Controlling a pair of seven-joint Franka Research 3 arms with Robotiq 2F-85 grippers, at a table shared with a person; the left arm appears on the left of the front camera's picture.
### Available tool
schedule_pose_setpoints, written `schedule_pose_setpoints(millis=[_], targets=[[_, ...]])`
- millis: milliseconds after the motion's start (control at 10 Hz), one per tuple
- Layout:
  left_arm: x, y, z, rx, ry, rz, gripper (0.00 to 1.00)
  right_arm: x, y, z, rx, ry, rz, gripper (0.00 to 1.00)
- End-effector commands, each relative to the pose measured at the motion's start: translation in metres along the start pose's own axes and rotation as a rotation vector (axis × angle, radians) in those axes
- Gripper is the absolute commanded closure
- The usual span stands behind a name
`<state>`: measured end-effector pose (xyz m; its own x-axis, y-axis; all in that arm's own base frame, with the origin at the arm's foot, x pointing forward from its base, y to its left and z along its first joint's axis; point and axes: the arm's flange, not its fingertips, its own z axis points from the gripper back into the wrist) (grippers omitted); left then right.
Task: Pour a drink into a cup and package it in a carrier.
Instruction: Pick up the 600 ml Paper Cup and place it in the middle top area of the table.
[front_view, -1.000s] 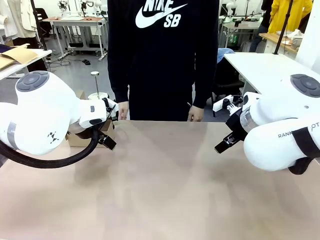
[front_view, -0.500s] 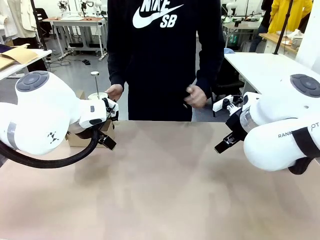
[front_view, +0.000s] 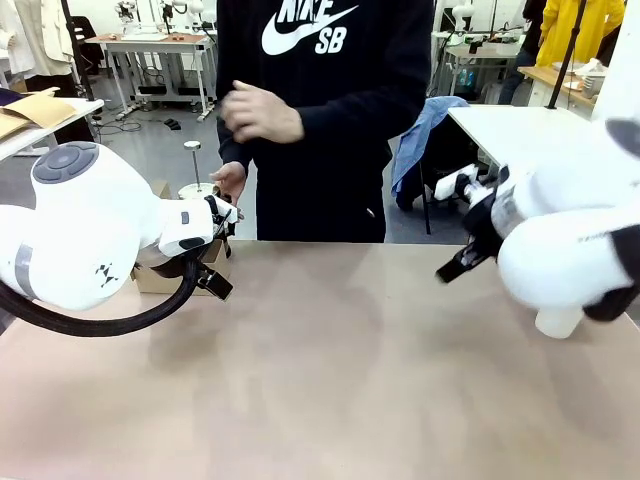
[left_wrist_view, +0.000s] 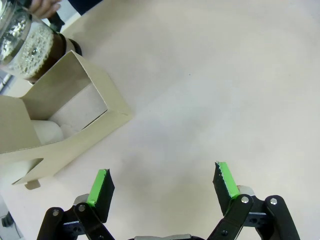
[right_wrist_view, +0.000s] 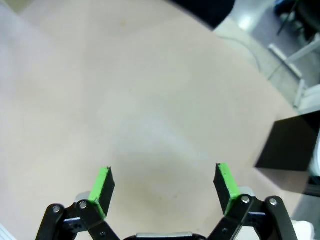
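The drink (left_wrist_view: 59, 46) is dark liquid in a clear glass jug (left_wrist_view: 25, 45) at the top left of the left wrist view, with a person's hand (left_wrist_view: 45, 7) on it. Next to the jug lies the brown cardboard carrier (left_wrist_view: 75, 95). In the front view the carrier (front_view: 150, 277) sits behind my left arm. My left gripper (left_wrist_view: 162, 177) hovers open over bare table beside the carrier. My right gripper (right_wrist_view: 163, 176) is open above the table with nothing between its fingers. Under my right arm the lower part of a white cup (front_view: 558, 322) shows.
A person in a black sweatshirt stands at the far edge with one hand (front_view: 262, 115) raised and the other (front_view: 230, 180) at the jug's handle side. A black box (right_wrist_view: 289, 145) stands at the right of the right wrist view. The tan table (front_view: 330, 360) is open in the middle.
The person lifted both hands from the table edge, one to the jug and one up to chest height. My right arm swung up and back, uncovering the white cup. My left arm stayed still.
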<state>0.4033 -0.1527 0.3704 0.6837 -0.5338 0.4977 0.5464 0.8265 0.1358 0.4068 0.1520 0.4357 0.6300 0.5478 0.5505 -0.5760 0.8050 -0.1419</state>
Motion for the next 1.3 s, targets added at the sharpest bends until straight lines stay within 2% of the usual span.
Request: schedule_pose_setpoints(millis=[0,200,300,500,700,800,1000,1100,1200], targets=[[0.000,0.001,0.000,0.000,0.000,0.000,0.00,0.032,-0.051,0.055,0.082,-0.007,0.033,0.00],[0.000,0.001,0.000,0.000,0.000,0.000,0.00,0.031,-0.107,0.105,0.165,-0.029,0.070,0.00],[0.000,0.001,0.000,0.000,0.000,0.000,0.00,0.013,-0.138,0.130,0.215,-0.066,0.102,0.00],[0.000,0.001,0.000,0.000,0.000,0.000,0.00,-0.056,-0.209,0.158,0.340,-0.171,0.218,0.00],[0.000,0.001,0.000,0.000,0.000,0.000,0.00,-0.123,-0.252,0.149,0.404,-0.287,0.283,0.00],[0.000,0.001,0.000,0.000,0.000,0.000,0.00,-0.157,-0.264,0.134,0.448,-0.408,0.344,0.00],[0.000,0.001,0.000,0.000,0.000,0.000,0.00,-0.180,-0.261,0.114,0.394,-0.502,0.356,0.00],[0.000,0.001,0.000,0.000,0.000,0.000,0.00,-0.176,-0.261,0.147,0.378,-0.393,0.327,0.00],[0.000,0.001,0.000,0.000,0.000,0.000,0.00,-0.176,-0.261,0.147,0.378,-0.393,0.327,0.00]])
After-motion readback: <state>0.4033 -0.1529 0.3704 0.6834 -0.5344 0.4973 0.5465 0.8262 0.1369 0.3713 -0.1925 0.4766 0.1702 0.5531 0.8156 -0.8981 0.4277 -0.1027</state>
